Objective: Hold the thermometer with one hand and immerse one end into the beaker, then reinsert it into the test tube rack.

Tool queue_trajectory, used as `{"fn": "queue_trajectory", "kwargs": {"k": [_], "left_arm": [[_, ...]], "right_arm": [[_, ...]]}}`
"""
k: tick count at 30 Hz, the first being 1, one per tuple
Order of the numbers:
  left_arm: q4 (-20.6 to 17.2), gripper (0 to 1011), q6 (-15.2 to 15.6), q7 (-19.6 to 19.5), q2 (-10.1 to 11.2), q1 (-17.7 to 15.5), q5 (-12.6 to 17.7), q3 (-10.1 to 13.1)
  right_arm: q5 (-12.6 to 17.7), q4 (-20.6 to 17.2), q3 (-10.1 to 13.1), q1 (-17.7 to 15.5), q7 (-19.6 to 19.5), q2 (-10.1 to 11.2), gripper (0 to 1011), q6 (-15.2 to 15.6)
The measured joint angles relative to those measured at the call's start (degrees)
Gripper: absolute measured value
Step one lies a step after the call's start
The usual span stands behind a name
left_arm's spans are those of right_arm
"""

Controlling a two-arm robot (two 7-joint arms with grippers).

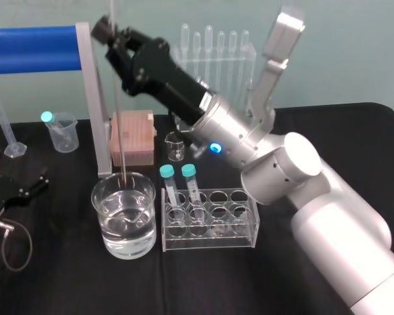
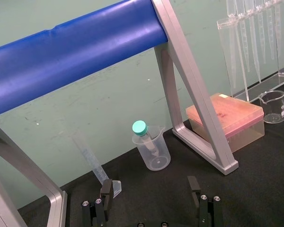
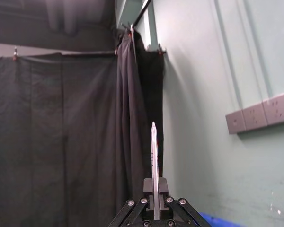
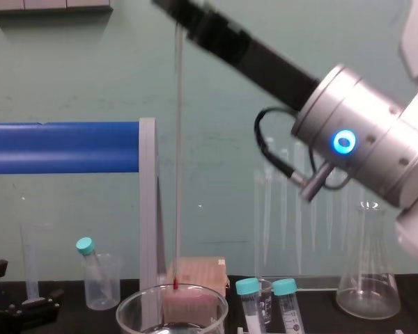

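right end effector sits high above the beaker, fingers pinched shut on the thermometer near its upper part. a short bit of the rod pokes past the fingers in the right wrist view. the rod hangs nearly vert., long axis up-down, red tip at about rim height and within the beaker's mouth. we can't tell for sure whether the tip touches the water. from the chest view we judge it's above the surface, so the dip isn't done yet.

what matters: the beaker lies directly below the end effector, along the rod's own axis. next move, imo, is a plain straight drop w/ no sideways drift, or the tip taps the glass wall.

test tube rack stands just beside the beaker on the robot's right, w/ two teal-capped tubes at its left end. the right arm is the nearer one for the reinsert. its holes are wide but the rod is long, so any tilt grows at the tip.

left end effector is parked low over the counter at the left, fingers apart, holding nothing.
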Motion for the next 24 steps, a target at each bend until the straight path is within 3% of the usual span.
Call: {"fn": "queue_trajectory", "kwargs": {"k": [6,12,24], "left_arm": [[0.0,1008,0.0,0.0,0.0,0.0,0.0,0.0],[0.0,1008,0.0,0.0,0.0,0.0,0.0,0.0],[0.0,1008,0.0,0.0,0.0,0.0,0.0,0.0]], "right_arm": [[-0.87,3.05,-1.97,0.78,1.29,0.08,57,-1.39],[-1.39,8.39,-3.68,1.69,3.26,-0.59,57,-3.17],[-1.89,13.88,-4.12,2.56,5.0,-1.42,57,-5.1]]}}
